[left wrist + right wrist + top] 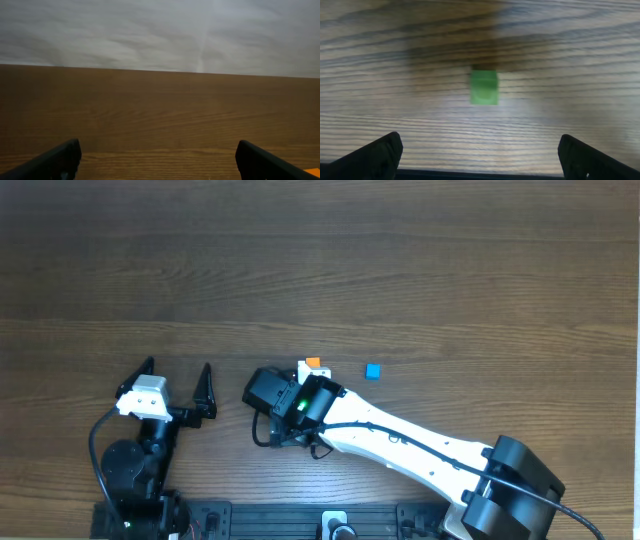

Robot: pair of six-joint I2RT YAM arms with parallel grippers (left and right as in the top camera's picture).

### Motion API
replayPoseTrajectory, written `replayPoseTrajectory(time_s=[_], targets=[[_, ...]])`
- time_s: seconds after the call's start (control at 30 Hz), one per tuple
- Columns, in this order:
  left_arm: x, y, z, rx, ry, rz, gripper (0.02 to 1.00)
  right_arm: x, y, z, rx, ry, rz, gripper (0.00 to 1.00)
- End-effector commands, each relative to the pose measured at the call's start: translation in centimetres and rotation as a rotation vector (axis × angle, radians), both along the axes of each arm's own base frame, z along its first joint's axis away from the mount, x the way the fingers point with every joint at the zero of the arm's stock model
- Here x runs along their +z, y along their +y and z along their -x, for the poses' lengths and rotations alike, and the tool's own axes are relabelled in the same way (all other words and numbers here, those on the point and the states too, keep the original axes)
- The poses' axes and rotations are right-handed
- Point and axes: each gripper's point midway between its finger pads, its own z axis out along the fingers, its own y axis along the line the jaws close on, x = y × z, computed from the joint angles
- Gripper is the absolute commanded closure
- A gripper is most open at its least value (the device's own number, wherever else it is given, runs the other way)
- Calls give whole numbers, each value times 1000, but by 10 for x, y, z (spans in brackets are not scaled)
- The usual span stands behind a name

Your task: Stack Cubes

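The right gripper (480, 140) hovered above the worktop (320, 260), its fingers spread wide and holding nothing. The green cube (484, 87) lay on the wood ahead of the fingertips, clear of both. The orange cube (314, 363) sat just beside that arm's wrist, and the blue cube (373, 371) near it but apart, both on the side away from the edge where the arm bases stood. The left gripper (178, 368) was wide open and empty.

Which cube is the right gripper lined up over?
The green cube, centred between the right gripper's open fingers in its wrist view. The orange cube and blue cube lie off to one side.
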Motion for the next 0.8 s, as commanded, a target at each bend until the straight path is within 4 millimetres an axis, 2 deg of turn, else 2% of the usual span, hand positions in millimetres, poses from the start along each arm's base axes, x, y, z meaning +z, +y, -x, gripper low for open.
replayPoseTrajectory(time_s=[0.03,0.8], targets=[[-1,-1,0,-7,-5,-13,20,-11,1,5,0,14,-1,9],[-1,-1,0,-7,-5,-13,20,-50,-8,11,2,17,5,9]])
